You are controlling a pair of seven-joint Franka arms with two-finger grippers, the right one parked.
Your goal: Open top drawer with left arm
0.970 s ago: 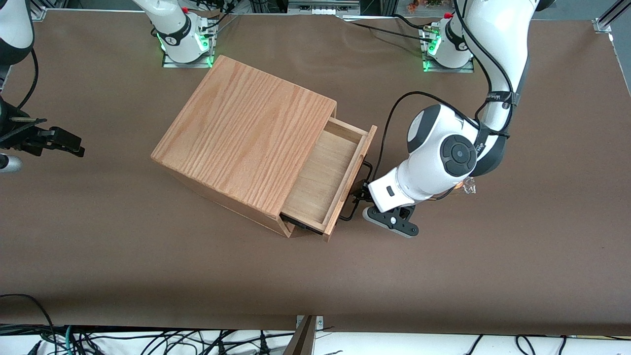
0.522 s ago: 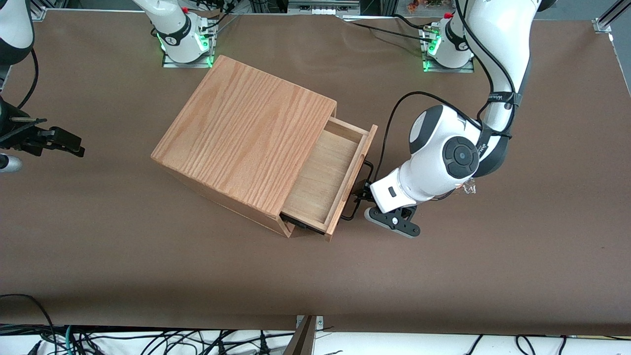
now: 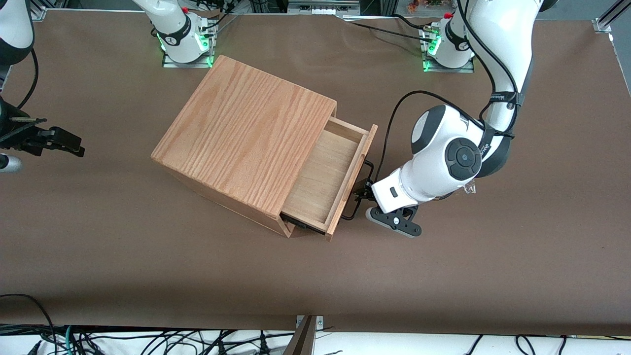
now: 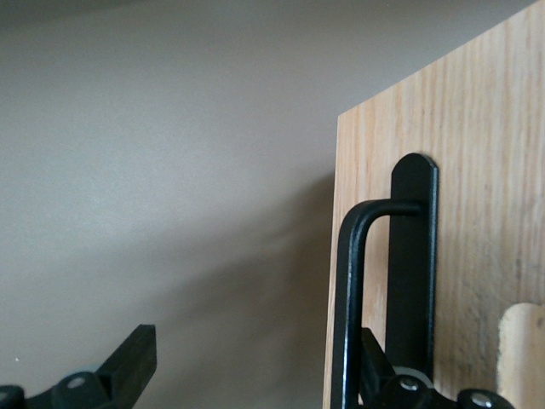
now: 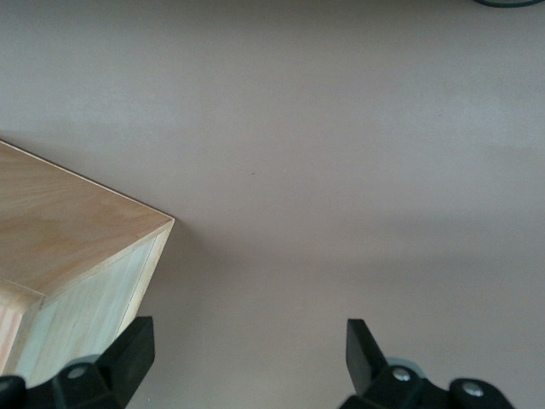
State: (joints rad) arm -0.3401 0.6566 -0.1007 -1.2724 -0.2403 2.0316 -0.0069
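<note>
Vs 1 s ago: left arm wrist has shifted slightly away from the cabinet, toward the working arm's end of the table; top drawer looks unchanged, partly pulled out, pale wood interior exposed.

Cabinet sits mid-table, rotated, drawer front facing the working arm's end. Top drawer sticks out from under the wood-grain top panel. Black wire handle runs along the drawer front.

Gripper is right at the handle, in front of the drawer front, up at the top drawer's height. Wrist view: the 2 fingers are spread apart. 1 finger is out over bare table, well clear of the drawer. The other finger sits against the handle bar, next to its black mounting plate on the oak drawer face. Nothing is clamped between the fingers; handle is hooked on 1 finger only.
</note>
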